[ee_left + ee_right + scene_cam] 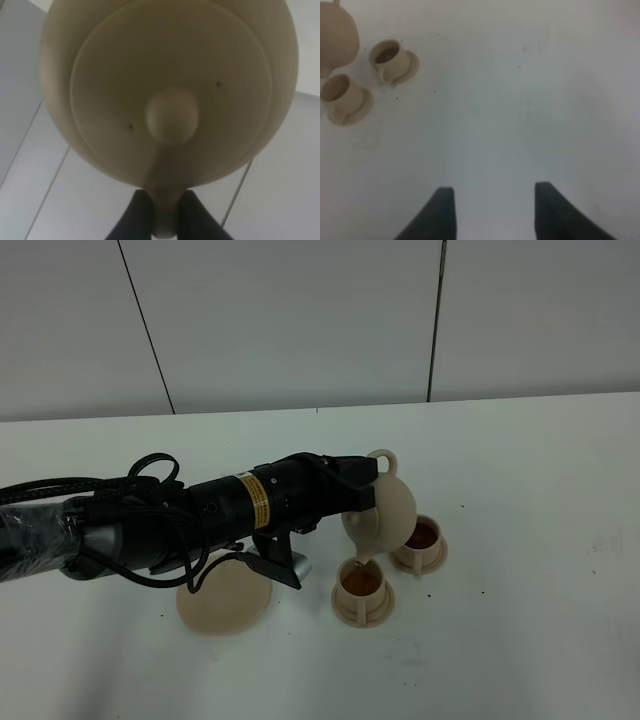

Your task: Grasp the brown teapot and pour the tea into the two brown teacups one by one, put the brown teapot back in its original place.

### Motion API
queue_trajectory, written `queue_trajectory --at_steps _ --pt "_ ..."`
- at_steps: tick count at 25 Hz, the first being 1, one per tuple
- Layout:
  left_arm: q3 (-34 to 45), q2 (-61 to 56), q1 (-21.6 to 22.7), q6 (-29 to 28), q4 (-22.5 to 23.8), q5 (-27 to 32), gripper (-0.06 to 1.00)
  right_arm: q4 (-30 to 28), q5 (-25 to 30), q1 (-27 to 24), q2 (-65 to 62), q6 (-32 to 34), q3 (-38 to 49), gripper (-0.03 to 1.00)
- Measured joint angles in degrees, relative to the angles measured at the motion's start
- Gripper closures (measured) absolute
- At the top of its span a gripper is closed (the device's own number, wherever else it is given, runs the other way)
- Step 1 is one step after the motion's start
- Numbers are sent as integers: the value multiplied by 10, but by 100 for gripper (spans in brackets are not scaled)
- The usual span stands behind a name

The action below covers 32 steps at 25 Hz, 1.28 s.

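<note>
Step in hand: pouring. The brown teapot point(385, 510) is tipped forward in the air with its spout point(365, 558) pointing down at the near teacup point(362, 588).
Left gripper point(162, 212): clamped on the teapot's loop handle point(382, 457). The left wrist view shows the two dark fingers pressed to either side of the handle, with the lid knob point(171, 120) facing the camera.
Right gripper point(492, 212): fingers apart and holding nothing, hanging over bare desk point(540, 620) well apart from the cups.
Near teacup: on its small saucer directly under the spout. Amber liquid shows inside it, but no stream can be made out.
Far teacup point(421, 538): on its own saucer just beside the near one, partly behind the teapot's body, with dark tea inside.
Original place: the flat round saucer disc point(225, 602) lies bare on the desk beneath the left arm, near the cups.
Progress (judged): both cups hold tea, so pouring appears close to done. The return of the teapot is not yet done.
Next move calls for: rolling the wrist back until the teapot is upright, so no tea drips. The arm then carries it back to the disc, lowers it centred and flat, and only then opens the gripper.
</note>
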Motion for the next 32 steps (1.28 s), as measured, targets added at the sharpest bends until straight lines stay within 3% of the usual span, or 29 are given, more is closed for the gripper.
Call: queue_trajectory --at_steps 32 --pt "0 0 5 0 12 -4 77 0 0 0 0 -1 0 61"
